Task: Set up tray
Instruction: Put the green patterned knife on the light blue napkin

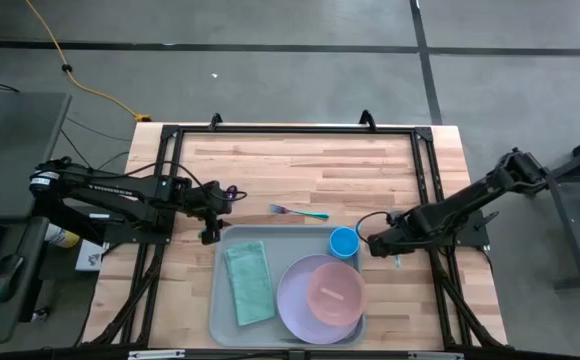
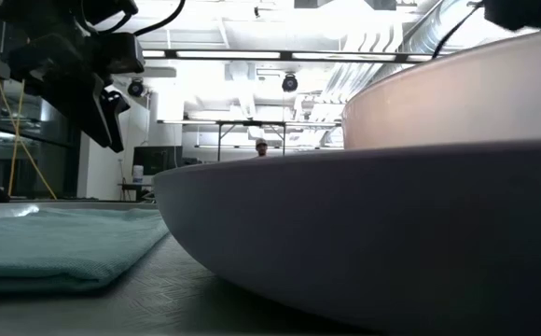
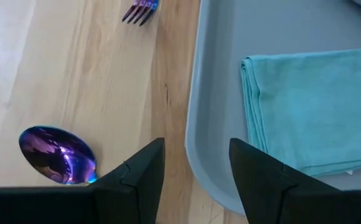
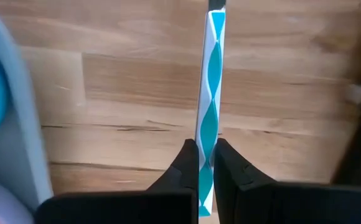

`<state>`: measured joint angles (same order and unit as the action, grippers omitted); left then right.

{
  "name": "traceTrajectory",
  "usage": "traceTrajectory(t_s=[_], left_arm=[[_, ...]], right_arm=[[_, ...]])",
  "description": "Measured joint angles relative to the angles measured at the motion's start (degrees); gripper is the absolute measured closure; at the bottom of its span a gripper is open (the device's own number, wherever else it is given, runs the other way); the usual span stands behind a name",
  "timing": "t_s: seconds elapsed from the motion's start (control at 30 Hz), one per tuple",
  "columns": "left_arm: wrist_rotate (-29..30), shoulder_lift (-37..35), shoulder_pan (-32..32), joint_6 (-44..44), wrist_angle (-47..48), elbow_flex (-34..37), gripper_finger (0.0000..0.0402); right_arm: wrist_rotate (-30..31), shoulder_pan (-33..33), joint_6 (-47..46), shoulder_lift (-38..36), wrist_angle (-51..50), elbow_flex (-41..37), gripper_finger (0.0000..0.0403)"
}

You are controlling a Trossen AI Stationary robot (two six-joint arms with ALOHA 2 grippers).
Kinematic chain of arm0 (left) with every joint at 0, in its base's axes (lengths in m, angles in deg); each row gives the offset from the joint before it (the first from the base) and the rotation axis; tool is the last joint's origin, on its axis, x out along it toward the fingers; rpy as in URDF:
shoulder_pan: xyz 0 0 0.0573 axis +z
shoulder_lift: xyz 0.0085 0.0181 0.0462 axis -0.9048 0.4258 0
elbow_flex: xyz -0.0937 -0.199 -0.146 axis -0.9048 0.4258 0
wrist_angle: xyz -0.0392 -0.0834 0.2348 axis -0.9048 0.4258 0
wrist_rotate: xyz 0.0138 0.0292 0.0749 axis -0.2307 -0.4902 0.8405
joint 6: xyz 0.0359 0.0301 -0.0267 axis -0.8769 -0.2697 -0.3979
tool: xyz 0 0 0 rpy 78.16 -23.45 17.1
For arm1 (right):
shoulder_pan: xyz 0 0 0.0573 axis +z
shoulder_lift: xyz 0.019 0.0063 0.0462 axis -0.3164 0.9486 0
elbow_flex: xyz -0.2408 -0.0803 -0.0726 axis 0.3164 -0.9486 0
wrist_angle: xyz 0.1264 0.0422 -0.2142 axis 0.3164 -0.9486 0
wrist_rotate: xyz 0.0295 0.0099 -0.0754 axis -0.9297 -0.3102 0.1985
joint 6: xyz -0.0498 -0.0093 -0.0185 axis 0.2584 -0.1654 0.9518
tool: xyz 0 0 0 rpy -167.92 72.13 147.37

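Observation:
The grey-blue tray lies at the table's near edge. It carries a folded teal cloth, a lavender plate with a pink bowl in it, and a blue cup. My left gripper is open above the tray's far-left corner, touching nothing. An iridescent purple spoon lies on the wood beside it, and a fork lies farther off. My right gripper, just right of the cup, is shut on the teal-and-white patterned handle of a knife. My right gripper pinches the knife's patterned handle between its two fingers. The knife runs on straight ahead, beyond the fingertips, over the bare wood right of the tray. The fingers hide how much of the knife lies behind them. I cannot tell whether the knife touches the table.
A black frame borders the wooden table, with bare wood beyond the tray's far rim. In the low view the plate and the bowl fill the foreground, with the cloth to their left.

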<state>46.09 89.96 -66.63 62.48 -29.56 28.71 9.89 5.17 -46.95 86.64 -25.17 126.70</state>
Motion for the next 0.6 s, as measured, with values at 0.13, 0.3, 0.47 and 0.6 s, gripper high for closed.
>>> traceTrajectory(t_s=[0.13,0.3,0.47,0.6], left_arm=[[-0.90,0.00,0.00,-0.02,-0.73,0.00,0.0190],[-2.08,0.02,-0.01,-0.15,-2.40,-0.02,0.0190],[-2.58,0.02,-0.02,-0.26,-2.57,-0.02,0.0190],[-2.58,0.02,0.00,-0.29,-2.60,-0.02,0.0190]], right_arm=[[1.62,0.02,1.43,-0.02,-5.38,5.62,0.0403],[5.25,0.04,3.90,-0.07,-14.20,15.81,0.0403],[10.86,0.04,8.30,-0.07,-20.74,28.85,0.0402],[18.18,0.04,12.89,0.20,-19.75,37.98,0.0402]])
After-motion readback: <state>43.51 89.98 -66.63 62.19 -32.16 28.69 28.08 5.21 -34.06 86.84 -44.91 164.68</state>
